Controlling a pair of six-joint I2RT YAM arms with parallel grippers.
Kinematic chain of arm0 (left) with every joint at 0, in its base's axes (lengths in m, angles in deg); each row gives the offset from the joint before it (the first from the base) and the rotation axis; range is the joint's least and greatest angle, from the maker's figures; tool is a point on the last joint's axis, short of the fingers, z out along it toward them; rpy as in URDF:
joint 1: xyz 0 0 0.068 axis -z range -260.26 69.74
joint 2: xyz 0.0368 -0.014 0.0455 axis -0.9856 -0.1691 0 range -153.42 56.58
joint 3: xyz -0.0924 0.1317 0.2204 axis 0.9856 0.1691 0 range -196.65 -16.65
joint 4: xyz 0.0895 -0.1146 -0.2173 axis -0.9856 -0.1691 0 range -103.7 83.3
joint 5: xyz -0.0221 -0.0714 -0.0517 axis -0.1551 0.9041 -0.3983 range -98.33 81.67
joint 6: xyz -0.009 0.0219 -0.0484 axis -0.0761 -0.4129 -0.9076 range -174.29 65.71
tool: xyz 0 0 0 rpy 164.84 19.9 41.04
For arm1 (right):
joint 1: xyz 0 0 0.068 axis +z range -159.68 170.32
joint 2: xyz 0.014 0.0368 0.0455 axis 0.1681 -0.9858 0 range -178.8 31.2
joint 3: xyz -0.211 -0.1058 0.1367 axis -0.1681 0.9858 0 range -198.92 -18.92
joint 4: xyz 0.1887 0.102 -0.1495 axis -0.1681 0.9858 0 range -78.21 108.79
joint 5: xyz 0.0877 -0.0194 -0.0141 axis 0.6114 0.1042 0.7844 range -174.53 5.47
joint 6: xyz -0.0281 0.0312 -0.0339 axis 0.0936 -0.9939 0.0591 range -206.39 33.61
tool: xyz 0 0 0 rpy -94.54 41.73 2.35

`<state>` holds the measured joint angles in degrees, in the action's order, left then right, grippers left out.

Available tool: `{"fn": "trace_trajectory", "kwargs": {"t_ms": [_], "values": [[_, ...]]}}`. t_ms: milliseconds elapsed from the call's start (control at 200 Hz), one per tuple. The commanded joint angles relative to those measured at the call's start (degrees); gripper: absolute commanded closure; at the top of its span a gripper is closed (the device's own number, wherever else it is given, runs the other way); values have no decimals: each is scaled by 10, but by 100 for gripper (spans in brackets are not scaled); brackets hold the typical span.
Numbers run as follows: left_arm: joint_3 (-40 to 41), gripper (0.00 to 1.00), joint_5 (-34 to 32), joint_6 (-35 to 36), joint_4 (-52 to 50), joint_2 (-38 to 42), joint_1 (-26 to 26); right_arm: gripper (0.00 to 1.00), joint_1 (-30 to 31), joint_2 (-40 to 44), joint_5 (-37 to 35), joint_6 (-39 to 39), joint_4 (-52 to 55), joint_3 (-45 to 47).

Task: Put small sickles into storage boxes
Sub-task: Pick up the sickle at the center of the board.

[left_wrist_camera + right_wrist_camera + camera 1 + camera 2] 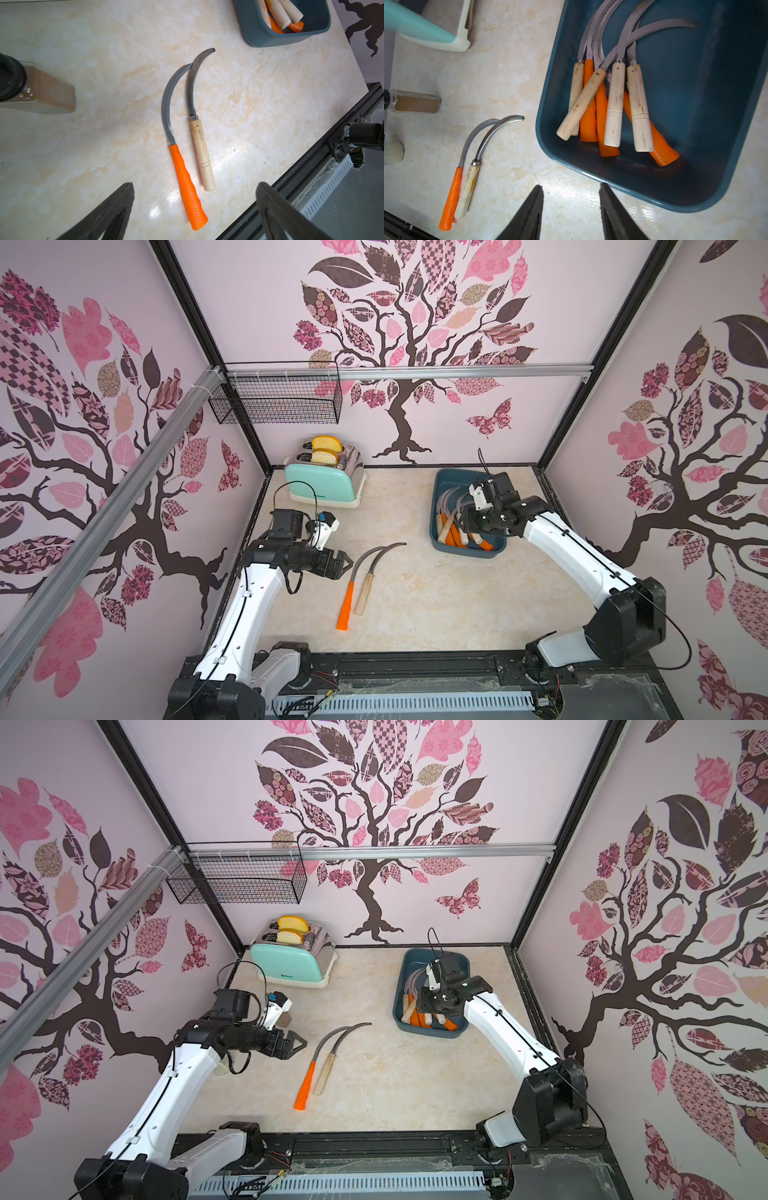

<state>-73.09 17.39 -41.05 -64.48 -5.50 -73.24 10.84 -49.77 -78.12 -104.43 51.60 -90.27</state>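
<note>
Nearest the lens ran the white slotted cable duct (399, 701) along the front of the table (415, 614), with both arm bases beside it. Past it, two sickles lay loose near the middle of the marbled top, one with an orange handle (346, 605) and one with a wooden handle (363, 593). They lay side by side, handles toward the front, and their curved blades crossed near the tips.

The left gripper (347, 565) hung just beside those blades, its fingers spread wide and holding nothing. A small brown bottle (415, 101) sat on the table near that arm.

The blue tray (440, 485) stood toward the back right, well apart from the loose pair. Seven sickles (614, 104) lay inside it — four wooden handles and three orange ones. They were heaped against one long side, handles toward the front and blades fanning to the far end.

The right gripper (571, 187) hovered over the tray's front end. Its fingers were only partly apart, and nothing was between them.

A mint toaster (322, 485) holding two slices of bread (327, 443) stood at the back left — above it a black wire basket (278, 400) hung from the rail.
</note>
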Motion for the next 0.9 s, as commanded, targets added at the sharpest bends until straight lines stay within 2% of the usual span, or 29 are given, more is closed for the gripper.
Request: {"fn": "trace_trajectory", "kwargs": {"t_ms": [0,180,350,525,705,895], "values": [[1,8,-48,-21,34,-28,37,52,2,42,-13,-6,7,3],[2,8,-130,-60,66,-79,98,51,2,105,-3,-32,7,36],[4,11,-170,-100,93,-122,151,51,2,147,-11,-45,19,47],[32,11,-182,-148,138,-150,209,51,1,158,-18,-44,39,38],[32,11,-203,-214,154,-192,216,51,1,164,-25,-44,44,42],[48,13,-203,-221,156,-214,216,51,1,163,-25,-47,40,51]]}}
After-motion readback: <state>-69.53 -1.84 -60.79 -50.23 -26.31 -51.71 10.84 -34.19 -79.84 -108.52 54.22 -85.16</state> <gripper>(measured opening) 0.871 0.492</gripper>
